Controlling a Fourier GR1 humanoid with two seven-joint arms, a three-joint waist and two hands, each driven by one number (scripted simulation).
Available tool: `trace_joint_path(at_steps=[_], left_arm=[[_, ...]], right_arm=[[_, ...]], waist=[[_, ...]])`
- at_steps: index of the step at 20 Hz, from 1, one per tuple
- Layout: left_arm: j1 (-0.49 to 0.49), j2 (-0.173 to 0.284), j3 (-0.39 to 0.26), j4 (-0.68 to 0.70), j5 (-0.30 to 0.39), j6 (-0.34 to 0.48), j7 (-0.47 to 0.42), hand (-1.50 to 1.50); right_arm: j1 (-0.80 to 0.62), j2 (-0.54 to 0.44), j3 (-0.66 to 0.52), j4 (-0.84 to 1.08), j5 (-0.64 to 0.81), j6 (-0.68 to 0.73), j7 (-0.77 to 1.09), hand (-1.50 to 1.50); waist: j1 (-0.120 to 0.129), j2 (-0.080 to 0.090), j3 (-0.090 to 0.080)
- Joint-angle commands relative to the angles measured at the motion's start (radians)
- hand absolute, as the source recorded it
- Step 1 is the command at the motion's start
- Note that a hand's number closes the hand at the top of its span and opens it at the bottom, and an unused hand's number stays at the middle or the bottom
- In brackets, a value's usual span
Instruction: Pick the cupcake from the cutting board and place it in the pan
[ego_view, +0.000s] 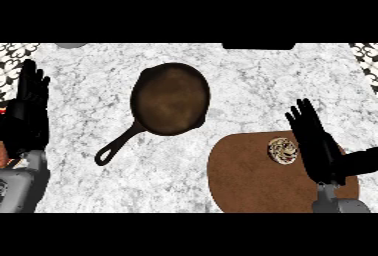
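Note:
A small cupcake (282, 150) with pale swirled topping sits on the brown rounded cutting board (251, 180) at the lower right. My right hand (319, 145) stands just to the right of the cupcake, fingers straight and pointing away from me, not touching it. A dark cast-iron pan (170, 98) lies at the counter's middle, its handle running down-left, and nothing is inside it. My left hand (29, 107) rests open at the far left edge, fingers up.
The counter (280, 85) is speckled white marble. A grey object (70, 45) peeks in at the top left edge and a dark one (258, 45) at the top. Patterned tiles (368, 65) show at both upper corners.

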Motion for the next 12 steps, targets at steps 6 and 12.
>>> trace_joint_path(at_steps=[6,12], left_arm=[[0.17,0.082,-0.152,0.042,-0.075,-0.165,0.024,0.0],[0.225,0.063,-0.174,0.029,-0.046,-0.192,0.041,0.0]], right_arm=[[-0.098,-0.042,-0.273,0.01,0.19,-0.499,-0.05,-1.5],[0.194,0.07,-0.243,0.044,0.369,-0.864,0.129,-1.5]], waist=[[-0.032,-0.027,-0.013],[-0.058,-0.037,-0.017]])
